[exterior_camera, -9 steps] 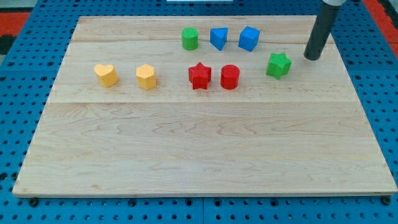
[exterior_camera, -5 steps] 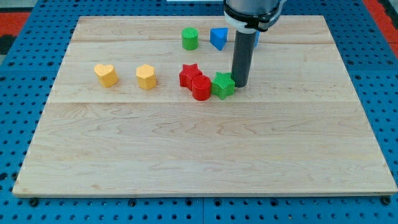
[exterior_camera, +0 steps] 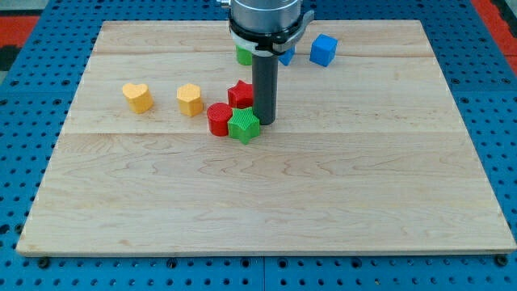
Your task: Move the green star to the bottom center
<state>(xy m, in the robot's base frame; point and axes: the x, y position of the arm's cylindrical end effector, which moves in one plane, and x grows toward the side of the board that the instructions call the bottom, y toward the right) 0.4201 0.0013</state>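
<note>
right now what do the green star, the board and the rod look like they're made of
Green star: likely 3D-printed plastic, matte, with fine ribbed lines on its sides. Board: pale wood, smooth, showing grain and lengthwise plank seams. Rod: dark and dull, perhaps plastic or coated metal; the look leaves it open. My tip sits against the star on the view's right.

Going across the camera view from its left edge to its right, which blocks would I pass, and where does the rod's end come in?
Yellow heart → yellow block → red cylinder → green star → my tip, touching the star's right side → blue cube. The red star, green cylinder and other blue block overlap these or hide behind the arm, so I leave them out.
</note>
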